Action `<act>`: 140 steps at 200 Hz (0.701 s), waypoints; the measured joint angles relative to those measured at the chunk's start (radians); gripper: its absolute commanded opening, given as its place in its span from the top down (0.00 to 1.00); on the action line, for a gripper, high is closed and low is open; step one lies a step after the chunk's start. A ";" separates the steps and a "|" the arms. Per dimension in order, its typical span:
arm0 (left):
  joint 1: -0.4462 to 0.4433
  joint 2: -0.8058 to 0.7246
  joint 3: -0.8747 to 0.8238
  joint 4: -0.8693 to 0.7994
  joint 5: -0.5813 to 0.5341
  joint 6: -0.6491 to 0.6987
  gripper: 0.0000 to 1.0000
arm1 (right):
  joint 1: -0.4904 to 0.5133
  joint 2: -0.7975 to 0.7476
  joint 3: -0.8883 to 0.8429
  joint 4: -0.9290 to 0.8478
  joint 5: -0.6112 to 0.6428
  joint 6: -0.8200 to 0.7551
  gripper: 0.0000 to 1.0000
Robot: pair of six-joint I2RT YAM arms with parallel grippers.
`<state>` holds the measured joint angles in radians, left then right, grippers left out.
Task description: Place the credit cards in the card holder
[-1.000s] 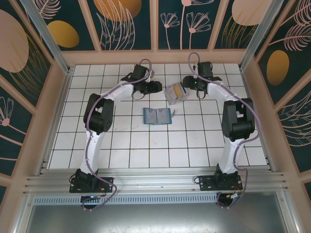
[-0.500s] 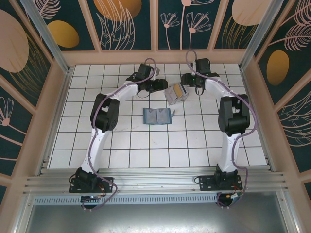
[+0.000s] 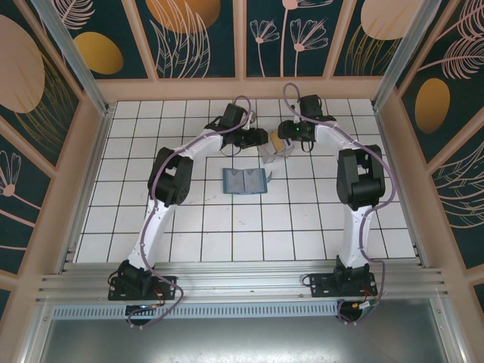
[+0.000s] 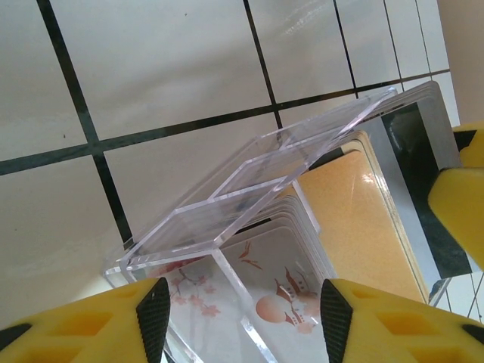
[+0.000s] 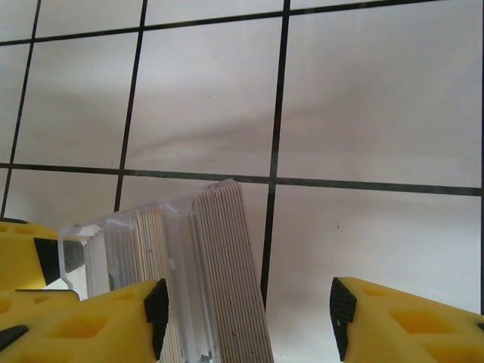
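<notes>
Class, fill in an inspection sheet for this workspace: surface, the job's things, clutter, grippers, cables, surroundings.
surface: white tiled table with black grid lines.
job's things: credit cards stand stacked in a clear box, a gold one among them; card holder lies open flat, nearer the arm bases than the box.
clutter: nothing seen.
grippers: left gripper and right gripper flank the box from opposite sides, jaws apart; contact cannot be told.
cables: purple cables run along both arms.
surroundings: wood-framed floral wall panels; metal rail at the near edge.
</notes>
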<state>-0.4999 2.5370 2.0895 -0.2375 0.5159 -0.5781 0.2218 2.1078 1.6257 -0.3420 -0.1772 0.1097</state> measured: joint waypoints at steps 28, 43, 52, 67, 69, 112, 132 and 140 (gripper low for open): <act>0.000 0.000 -0.027 0.003 0.001 -0.002 0.44 | 0.000 0.016 -0.002 -0.006 0.002 0.000 0.39; 0.000 0.000 -0.034 0.010 0.001 -0.002 0.44 | 0.000 0.019 -0.002 -0.003 0.002 0.000 0.40; 0.000 0.000 -0.041 0.021 0.004 -0.003 0.44 | 0.000 0.019 -0.002 -0.002 0.005 0.000 0.40; 0.002 -0.003 -0.059 0.043 0.009 -0.003 0.44 | 0.000 0.019 -0.002 -0.002 0.014 0.000 0.39; 0.002 -0.005 -0.062 0.048 0.010 -0.003 0.44 | 0.000 0.019 -0.002 -0.002 0.016 0.000 0.39; 0.003 -0.019 -0.106 0.090 0.007 -0.002 0.44 | -0.001 0.017 -0.007 -0.001 0.042 0.000 0.40; 0.003 -0.023 -0.113 0.100 0.006 -0.002 0.44 | -0.002 0.003 -0.022 -0.001 0.051 0.000 0.40; 0.002 -0.024 -0.117 0.103 0.003 -0.002 0.45 | -0.002 -0.004 -0.027 -0.002 0.054 0.000 0.40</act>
<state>-0.4976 2.5126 1.9724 -0.1349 0.5194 -0.5804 0.2195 2.1036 1.5990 -0.3439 -0.1230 0.1101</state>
